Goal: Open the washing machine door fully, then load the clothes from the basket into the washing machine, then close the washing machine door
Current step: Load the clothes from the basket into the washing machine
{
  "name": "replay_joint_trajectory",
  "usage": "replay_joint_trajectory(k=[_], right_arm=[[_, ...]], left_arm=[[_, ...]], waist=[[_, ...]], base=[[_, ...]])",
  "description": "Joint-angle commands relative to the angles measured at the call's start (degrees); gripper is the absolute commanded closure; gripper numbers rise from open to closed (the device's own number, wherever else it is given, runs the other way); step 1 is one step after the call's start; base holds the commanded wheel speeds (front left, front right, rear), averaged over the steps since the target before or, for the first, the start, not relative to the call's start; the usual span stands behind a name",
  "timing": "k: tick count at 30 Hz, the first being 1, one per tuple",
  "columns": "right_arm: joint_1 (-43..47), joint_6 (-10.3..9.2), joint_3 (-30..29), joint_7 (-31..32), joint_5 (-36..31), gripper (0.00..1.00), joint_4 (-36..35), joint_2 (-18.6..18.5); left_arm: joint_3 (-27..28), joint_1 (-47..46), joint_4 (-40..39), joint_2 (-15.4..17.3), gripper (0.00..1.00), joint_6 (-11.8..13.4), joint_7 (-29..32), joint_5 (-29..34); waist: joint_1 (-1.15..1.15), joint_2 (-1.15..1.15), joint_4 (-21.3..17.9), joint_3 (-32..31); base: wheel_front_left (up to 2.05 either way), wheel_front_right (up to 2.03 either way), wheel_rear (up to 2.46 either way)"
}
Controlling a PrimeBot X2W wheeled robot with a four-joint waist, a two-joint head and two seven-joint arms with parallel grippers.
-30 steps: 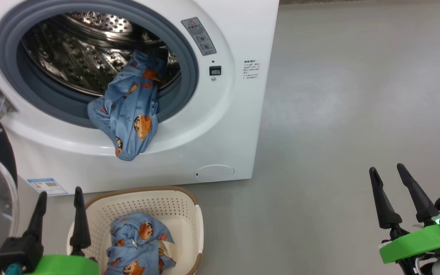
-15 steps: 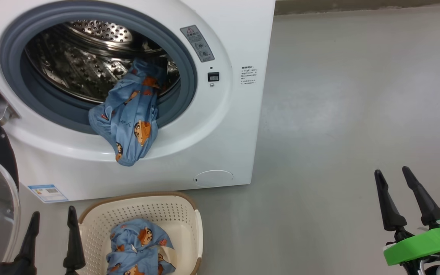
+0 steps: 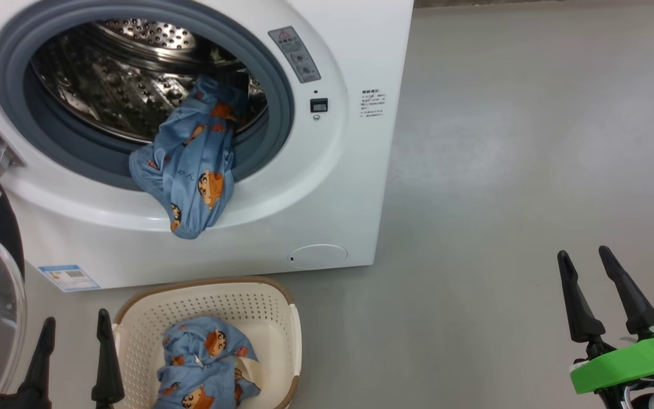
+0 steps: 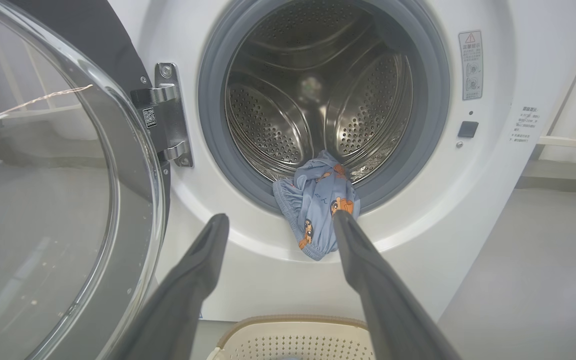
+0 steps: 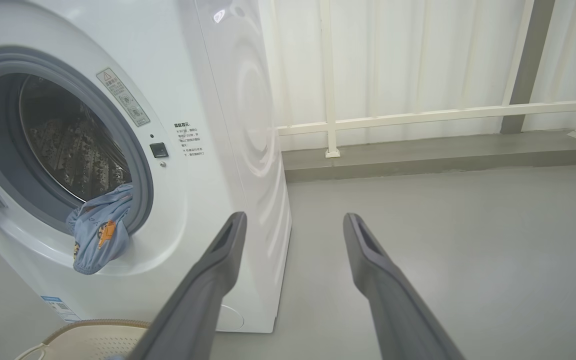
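Garment (image 3: 191, 170) droops over the seal (image 3: 283, 130); the door (image 4: 43, 200) could pinch it. Left end effector (image 3: 75, 317) and right end effector (image 3: 583, 252) are released.

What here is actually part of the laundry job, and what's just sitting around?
Part of the job:
washing machine
open door
hanging garment, half out of the drum
second garment, lying in the basket

Just there:
white railing by the wall
grey floor
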Motion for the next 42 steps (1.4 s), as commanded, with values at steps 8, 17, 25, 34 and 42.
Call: replay_joint_trajectory(k=[8, 17, 25, 34, 42], right_arm=[[-1.6, 0.26, 1.0, -0.5, -0.6, 0.0, -1.9, -0.5], [-5.0, 0.26, 1.4, -0.5, -1.0, 0.0, -2.1, 1.3], [-8.1, 0.26, 1.9, -0.5, -1.3, 0.0, -2.3, 2.4], [-11.8, 0.26, 2.9, -0.5, -1.8, 0.0, -2.7, 3.0], [-15.6, 0.26, 4.1, -0.5, -2.1, 0.0, -2.9, 4.0]], left_arm=[[1.0, -4.3, 1.0, 0.5, 0.0, 0.0, -0.3, -1.0], [-0.7, -12.3, 6.9, 2.9, 0.0, 0.0, -0.3, -2.3], [-2.5, -21.7, 15.1, 5.3, 0.0, 0.0, -0.3, -5.0], [-4.3, -31.6, 24.1, 7.8, 0.0, 0.0, -0.3, -6.3], [-7.2, -39.7, 31.0, 10.3, 0.0, 0.0, -0.3, -7.3]], waist=[[0.0, 0.0, 0.0, 2.9], [0.0, 0.0, -1.0, 7.9], [0.0, 0.0, -2.0, 13.0], [0.0, 0.0, -3.4, 18.8], [0.0, 0.0, -5.0, 23.8]], base=[[0.0, 0.0, 0.0], [0.0, 0.0, 0.0], [0.0, 0.0, 0.0], [0.0, 0.0, 0.0], [0.0, 0.0, 0.0]])
